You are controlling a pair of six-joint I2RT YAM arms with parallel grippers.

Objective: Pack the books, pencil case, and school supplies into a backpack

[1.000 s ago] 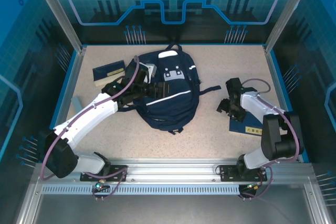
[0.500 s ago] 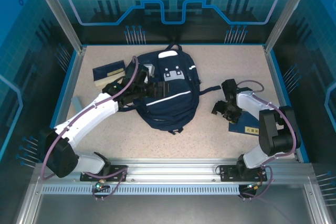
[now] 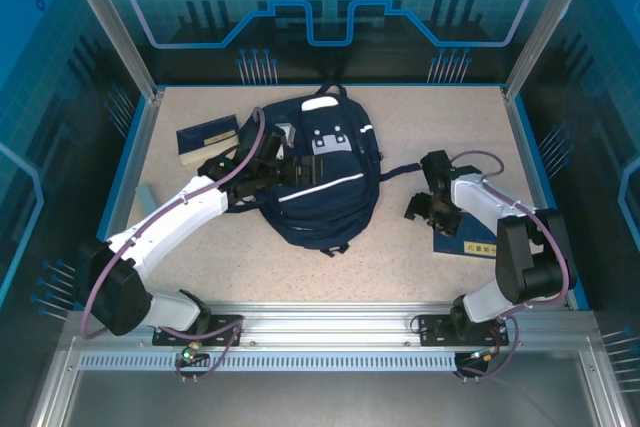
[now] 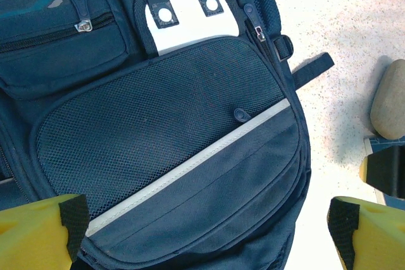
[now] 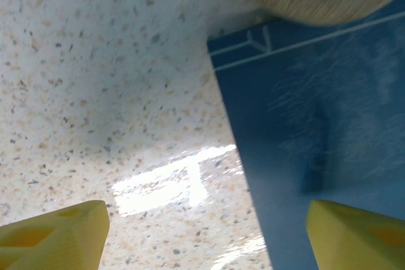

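1. The left book point(image 3: 207, 137) lies flat on the table point(image 3: 400, 262). It is left of the backpack point(image 3: 325, 187) and a bit toward the back. It is not packed yet.
2. The left gripper point(image 3: 293, 172) hangs over the left side of the backpack. In the left wrist view its yellow fingertips point(image 4: 38, 229) stand wide apart. It holds nothing, and the mesh pocket point(image 4: 164, 112) is right below it.
3. The backpack lies flat in the middle of the table, with its top loop pointing to the back. The zips I can see look shut. I cannot tell if the big pocket is open.
4. The right gripper point(image 3: 422, 209) is right of the backpack, low over the table. Its fingers are wide apart and hold nothing.
5. The right book point(image 3: 470, 244) lies flat, right of the backpack and just beside that gripper. In the right wrist view 1 fingertip is over the blue cover point(image 5: 316, 112) and the other is over bare table.
6. I think the step now is picking up the right book. Next, the right gripper must get its 2 fingers around the book's edge. That is tricky because the book lies so flat. Then the book goes left to the backpack, which needs an open mouth.
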